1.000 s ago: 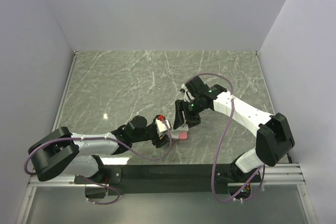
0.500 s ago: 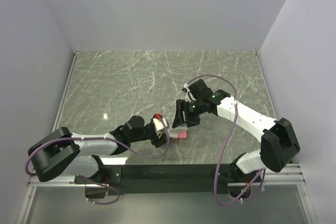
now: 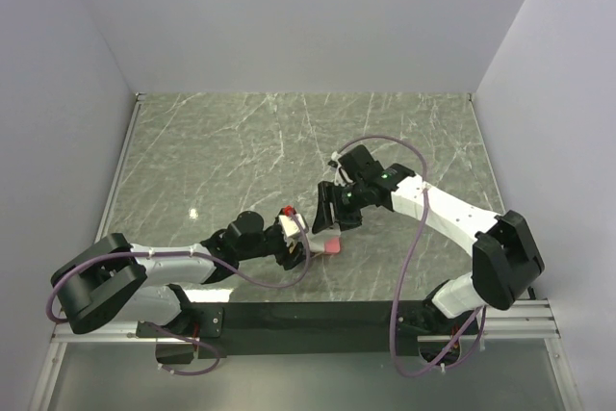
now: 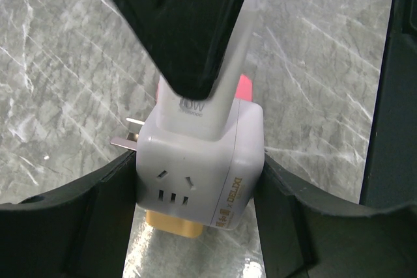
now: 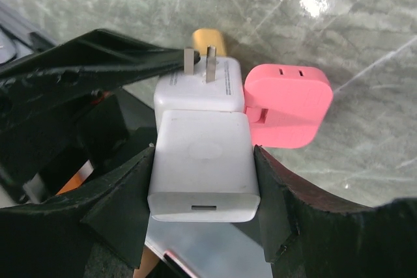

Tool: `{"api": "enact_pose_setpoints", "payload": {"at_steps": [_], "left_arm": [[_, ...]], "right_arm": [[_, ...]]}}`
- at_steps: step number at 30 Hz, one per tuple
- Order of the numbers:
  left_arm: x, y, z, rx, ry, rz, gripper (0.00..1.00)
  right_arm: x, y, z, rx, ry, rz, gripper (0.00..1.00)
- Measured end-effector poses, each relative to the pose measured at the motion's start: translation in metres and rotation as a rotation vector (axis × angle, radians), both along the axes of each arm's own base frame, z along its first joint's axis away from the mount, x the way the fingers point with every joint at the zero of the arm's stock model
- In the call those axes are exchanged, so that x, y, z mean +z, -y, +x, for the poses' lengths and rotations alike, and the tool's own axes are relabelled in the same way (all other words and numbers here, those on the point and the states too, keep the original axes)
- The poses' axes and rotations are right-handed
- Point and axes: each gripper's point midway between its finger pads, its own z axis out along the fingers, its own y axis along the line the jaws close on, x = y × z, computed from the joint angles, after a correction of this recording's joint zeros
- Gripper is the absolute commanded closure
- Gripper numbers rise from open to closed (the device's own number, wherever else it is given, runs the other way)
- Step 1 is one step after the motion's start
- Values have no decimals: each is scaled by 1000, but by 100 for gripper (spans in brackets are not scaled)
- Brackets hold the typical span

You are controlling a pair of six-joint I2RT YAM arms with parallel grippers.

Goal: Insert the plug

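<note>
One plug, one socket cube

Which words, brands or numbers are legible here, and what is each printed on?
"DELIXI": side of the cube adapter, after characters too small to read.
"10W": white charger, first digit uncertain.
Fine print beside the cube adapter's prongs, right wrist view: too blurred to read.

Robot lab test cell: plain white walls box in a marble-look table. A left arm and a right arm are bolted to a black rail at the near edge. Purple cables loop loose, with aluminium framing in front.
</note>
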Motion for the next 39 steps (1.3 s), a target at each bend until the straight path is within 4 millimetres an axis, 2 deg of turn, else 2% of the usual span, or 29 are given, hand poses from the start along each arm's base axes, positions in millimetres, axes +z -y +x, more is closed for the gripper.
{"api": "enact_pose_setpoints", "payload": {"at_steps": [18,25,26,28,29,31,32,36,37,38,39], "left_arm": [[-3,-1,2,23,-21,-1,99],[-3,3,19,66,-7,3,98],[-3,4,23,77,-6,4,85],[-2,6,31,94,-5,5,77],[-2,7,34,101,-5,5,62],[-1,7,40,117,-2,5,52],[0,7,43,125,-2,7,42],[1,4,51,157,-1,14,35],[1,3,53,165,1,14,30],[1,2,55,173,1,14,19],[2,1,57,180,2,11,16]], "right_arm": [[-6,-6,8,29,69,-95,100],[-2,-3,27,5,171,-98,100],[-1,-3,32,-4,200,-97,100],[2,-1,40,-23,246,-97,100],[3,-1,44,-32,269,-98,100],[4,-1,51,-47,302,-98,100],[4,-1,54,-53,318,-99,100],[7,-4,65,-66,364,-87,100],[8,-5,67,-68,371,-83,100],[8,-6,69,-72,380,-76,100],[8,-6,71,-76,385,-70,100]]}}
